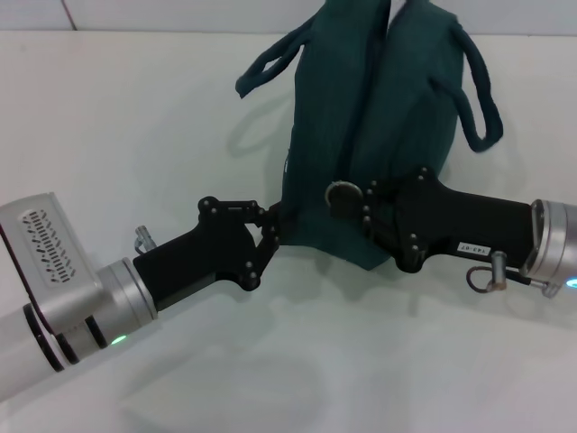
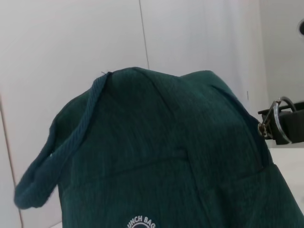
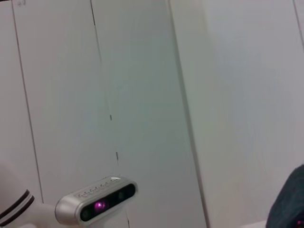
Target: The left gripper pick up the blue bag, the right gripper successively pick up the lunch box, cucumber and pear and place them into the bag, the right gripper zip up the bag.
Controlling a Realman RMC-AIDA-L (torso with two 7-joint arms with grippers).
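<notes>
Standing upright, the blue bag (image 1: 379, 126) is pinched by left hand (image 1: 273, 236); right hand (image 1: 347, 203) unclear

Head camera downward; left wrist camera close against the blue bag (image 2: 166, 161).

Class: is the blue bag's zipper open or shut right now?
Cannot tell: the blue bag stands upright, and the ring pull shows, but the zipper line is not clear.
</notes>
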